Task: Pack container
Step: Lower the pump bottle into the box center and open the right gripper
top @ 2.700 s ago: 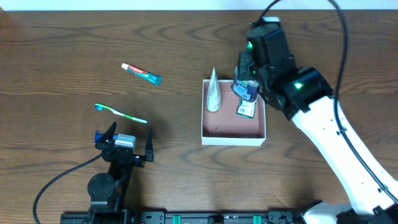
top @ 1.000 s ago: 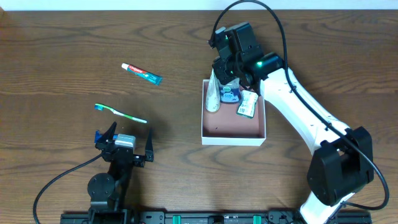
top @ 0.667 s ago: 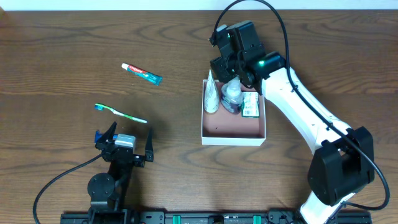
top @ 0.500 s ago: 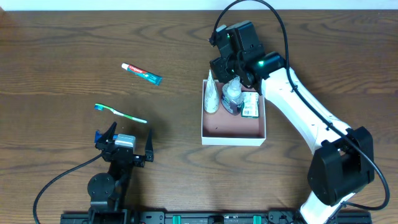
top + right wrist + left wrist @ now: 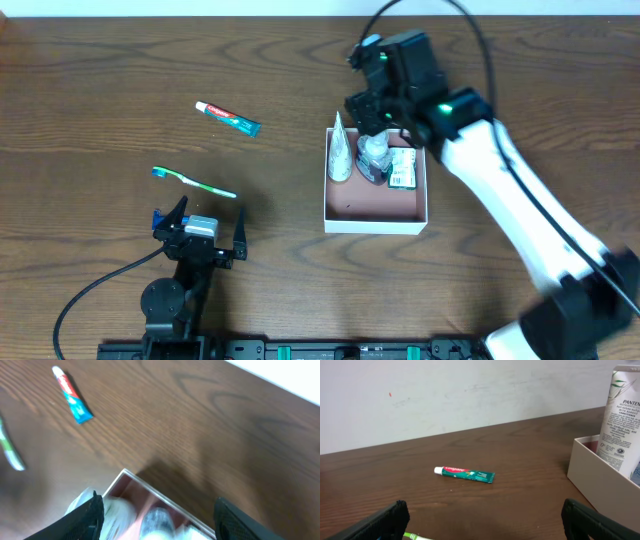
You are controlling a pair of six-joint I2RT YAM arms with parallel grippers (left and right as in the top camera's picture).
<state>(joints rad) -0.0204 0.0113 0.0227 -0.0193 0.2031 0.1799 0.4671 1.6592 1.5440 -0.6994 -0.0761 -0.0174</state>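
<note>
Right gripper [image 5: 159, 519], fingers spread and empty, hovers over far rim of shallow square white-walled, pink-lined container [image 5: 376, 226] right of table centre; likely light, thin walls flimsy, so pinch bare near wall; left gripper [image 5: 482, 522] likewise spread.

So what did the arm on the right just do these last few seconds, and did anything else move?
The right gripper carried a small bottle left and down into the container, stood it between the white tube and the green packet, let go and drew back, open. The toothpaste, toothbrush and left gripper stayed put.
</note>
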